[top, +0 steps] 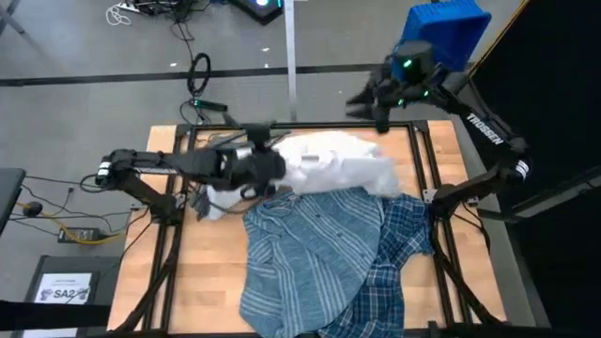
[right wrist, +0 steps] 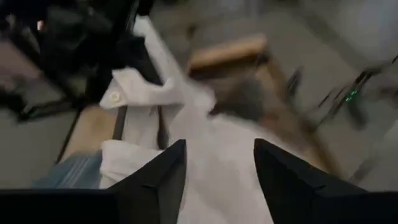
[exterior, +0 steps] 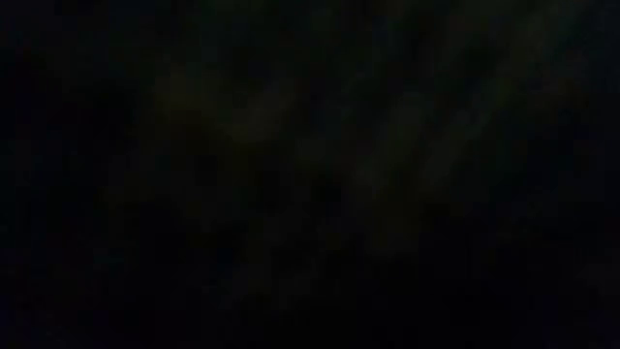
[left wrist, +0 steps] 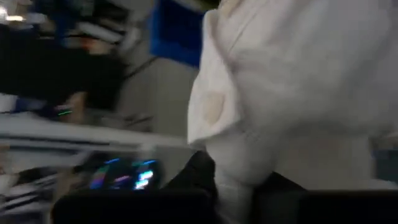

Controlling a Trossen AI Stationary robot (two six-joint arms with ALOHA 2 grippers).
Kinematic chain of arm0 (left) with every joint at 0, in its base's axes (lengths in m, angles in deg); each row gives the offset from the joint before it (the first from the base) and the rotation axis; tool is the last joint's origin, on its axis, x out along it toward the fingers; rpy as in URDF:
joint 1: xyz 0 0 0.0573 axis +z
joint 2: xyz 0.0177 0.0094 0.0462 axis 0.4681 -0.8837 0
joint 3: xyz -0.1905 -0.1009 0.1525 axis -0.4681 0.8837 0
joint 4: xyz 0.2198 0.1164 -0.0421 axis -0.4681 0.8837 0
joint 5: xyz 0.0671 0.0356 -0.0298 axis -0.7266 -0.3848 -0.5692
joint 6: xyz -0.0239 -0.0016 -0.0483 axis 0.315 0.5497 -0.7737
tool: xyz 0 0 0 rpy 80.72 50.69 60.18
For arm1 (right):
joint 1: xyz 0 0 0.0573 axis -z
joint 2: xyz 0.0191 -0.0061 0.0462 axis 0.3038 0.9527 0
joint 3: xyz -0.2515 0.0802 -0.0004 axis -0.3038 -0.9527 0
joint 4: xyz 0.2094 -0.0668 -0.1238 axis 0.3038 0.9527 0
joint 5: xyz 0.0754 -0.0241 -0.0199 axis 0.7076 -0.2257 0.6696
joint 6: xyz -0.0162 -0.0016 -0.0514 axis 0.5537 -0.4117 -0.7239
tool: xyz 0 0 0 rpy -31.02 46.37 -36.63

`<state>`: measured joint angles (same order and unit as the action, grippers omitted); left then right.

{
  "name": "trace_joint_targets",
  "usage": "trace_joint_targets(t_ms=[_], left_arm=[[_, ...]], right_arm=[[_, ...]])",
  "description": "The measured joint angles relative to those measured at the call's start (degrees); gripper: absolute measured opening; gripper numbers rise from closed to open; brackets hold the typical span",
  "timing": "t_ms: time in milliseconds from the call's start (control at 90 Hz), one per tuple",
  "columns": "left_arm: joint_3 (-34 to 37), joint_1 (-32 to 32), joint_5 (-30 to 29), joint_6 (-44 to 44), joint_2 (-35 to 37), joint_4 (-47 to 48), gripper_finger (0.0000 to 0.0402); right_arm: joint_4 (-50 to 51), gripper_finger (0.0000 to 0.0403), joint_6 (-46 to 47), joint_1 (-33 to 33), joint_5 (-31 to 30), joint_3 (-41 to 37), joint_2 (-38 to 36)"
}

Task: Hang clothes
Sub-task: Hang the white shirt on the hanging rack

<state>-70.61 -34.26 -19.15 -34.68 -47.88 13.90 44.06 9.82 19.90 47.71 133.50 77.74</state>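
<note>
While the low view is dark, I read the table (top: pixel 197 272) from above: the striped shirt (top: pixel 300 253) covers its middle toward the near edge, with the plaid shirt (top: pixel 399 253) under its right side. The white shirt (top: pixel 333 164) lies bunched at the far edge, touching both. My left tool (top: pixel 268 167) is at the white shirt's left end, closed on the cloth. My right tool (right wrist: pixel 217 168) hangs above the white shirt's far right, fingers apart, gripping nothing.
</note>
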Motion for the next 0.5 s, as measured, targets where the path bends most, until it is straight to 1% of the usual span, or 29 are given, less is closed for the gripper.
trace_joint_targets(t_ms=[100, 178, 311, 400, 500], left_arm=[[6.1, -1.7, 6.0, -6.8, 0.0, -3.2, 0.0], [10.9, -2.6, 10.1, -11.7, 0.0, -6.1, 0.0], [19.1, -3.6, 18.9, -18.7, 0.0, -11.8, 0.0], [24.1, -3.8, 25.1, -22.3, -0.1, -16.6, 0.0], [29.5, -3.9, 30.6, -25.4, -0.1, -24.1, 0.0]], right_arm=[[-1.1, 0.0142, 1.9, -3.2, 0.0, -8.4, 0.0], [-4.3, 0.0135, 4.1, -5.5, 0.4, -16.3, 0.0], [-15.6, 0.0131, 11.1, -8.2, 5.8, -29.9, 0.1], [-23.9, 0.0132, 16.5, -9.3, 9.5, -37.7, 0.1], [-31.0, 0.0138, 21.6, -10.4, 10.3, -44.3, 0.1]])
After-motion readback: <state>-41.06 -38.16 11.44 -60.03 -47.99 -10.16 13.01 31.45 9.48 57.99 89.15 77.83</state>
